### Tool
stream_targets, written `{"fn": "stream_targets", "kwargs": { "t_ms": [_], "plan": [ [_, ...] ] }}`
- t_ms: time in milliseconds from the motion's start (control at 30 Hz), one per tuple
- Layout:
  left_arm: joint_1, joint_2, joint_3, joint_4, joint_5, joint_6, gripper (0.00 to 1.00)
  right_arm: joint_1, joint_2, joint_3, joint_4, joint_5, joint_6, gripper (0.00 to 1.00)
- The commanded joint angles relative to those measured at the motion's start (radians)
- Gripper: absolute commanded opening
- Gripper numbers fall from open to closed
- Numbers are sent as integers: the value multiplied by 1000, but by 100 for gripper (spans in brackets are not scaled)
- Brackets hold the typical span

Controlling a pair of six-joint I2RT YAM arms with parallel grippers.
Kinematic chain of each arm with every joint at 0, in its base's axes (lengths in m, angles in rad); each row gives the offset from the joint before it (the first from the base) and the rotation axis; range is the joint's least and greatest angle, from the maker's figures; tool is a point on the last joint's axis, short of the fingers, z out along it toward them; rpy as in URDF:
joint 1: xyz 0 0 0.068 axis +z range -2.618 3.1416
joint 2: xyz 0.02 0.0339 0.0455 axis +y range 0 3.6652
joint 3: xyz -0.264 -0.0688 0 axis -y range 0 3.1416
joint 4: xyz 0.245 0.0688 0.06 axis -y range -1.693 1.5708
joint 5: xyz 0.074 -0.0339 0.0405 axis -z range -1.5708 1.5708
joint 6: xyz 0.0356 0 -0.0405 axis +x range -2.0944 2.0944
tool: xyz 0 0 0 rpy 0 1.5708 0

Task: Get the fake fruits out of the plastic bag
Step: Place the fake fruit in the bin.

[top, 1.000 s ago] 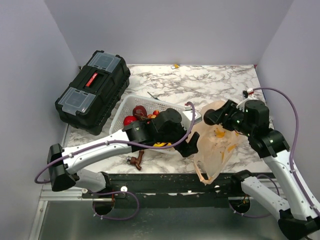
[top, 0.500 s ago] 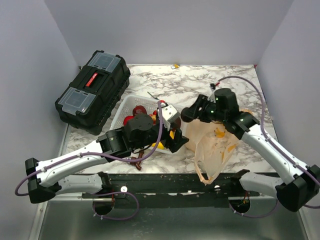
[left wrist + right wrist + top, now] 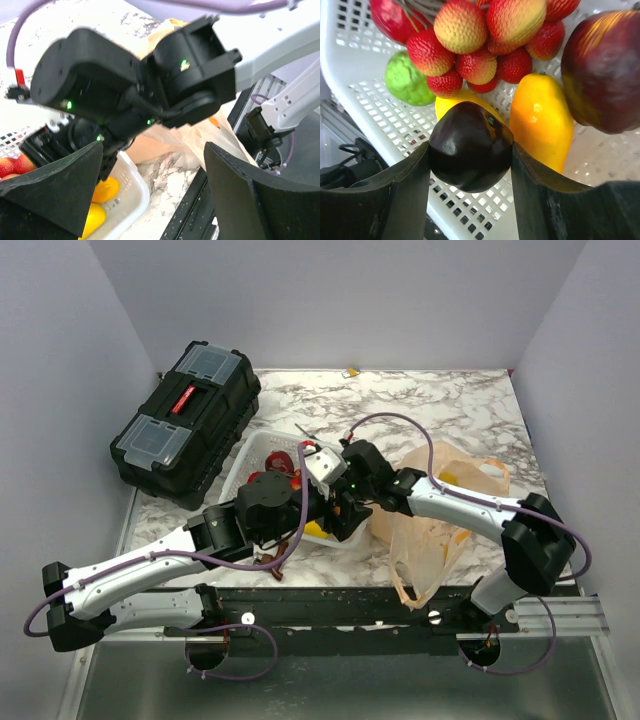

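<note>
My right gripper (image 3: 470, 152) is shut on a dark purple fruit (image 3: 471, 145) and holds it just above the white basket (image 3: 355, 90). Below it lie strawberries (image 3: 470, 65), a green fruit (image 3: 407, 80), an orange-yellow fruit (image 3: 542, 120) and a dark red apple (image 3: 605, 75). In the top view the right gripper (image 3: 347, 512) is over the basket's near right corner. My left gripper (image 3: 155, 195) is open and empty beside that corner, facing the right wrist. The peach plastic bag (image 3: 432, 530) lies to the right, with yellow-orange fruit (image 3: 446, 478) showing inside.
A black toolbox (image 3: 185, 420) stands at the back left. A small brown tap-shaped object (image 3: 270, 562) lies near the table's front edge. Two yellow fruits (image 3: 102, 190) sit in the basket corner (image 3: 132, 192). The two arms cross closely over the basket.
My right arm has swung left from the bag to over the basket, carrying the dark purple fruit. My left gripper has drawn back left, away from the bag.
</note>
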Motion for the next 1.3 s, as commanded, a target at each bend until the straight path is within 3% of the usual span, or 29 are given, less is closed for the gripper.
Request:
{"fn": "stream_targets", "kwargs": {
  "t_ms": [0, 467, 1000, 1267],
  "plan": [
    [-10, -33, -13, 39, -34, 15, 81, 21, 51, 26, 65, 62, 15, 37],
    [-21, -20, -6, 27, -31, 6, 81, 21, 67, 26, 42, 73, 23, 79],
    [-32, 43, 13, -5, -64, 12, 82, 17, -253, -6, -115, 397, -36, 84],
    [-33, 213, 121, -112, 61, -8, 84, -9, -478, -41, -281, 556, -42, 83]
  ]
}}
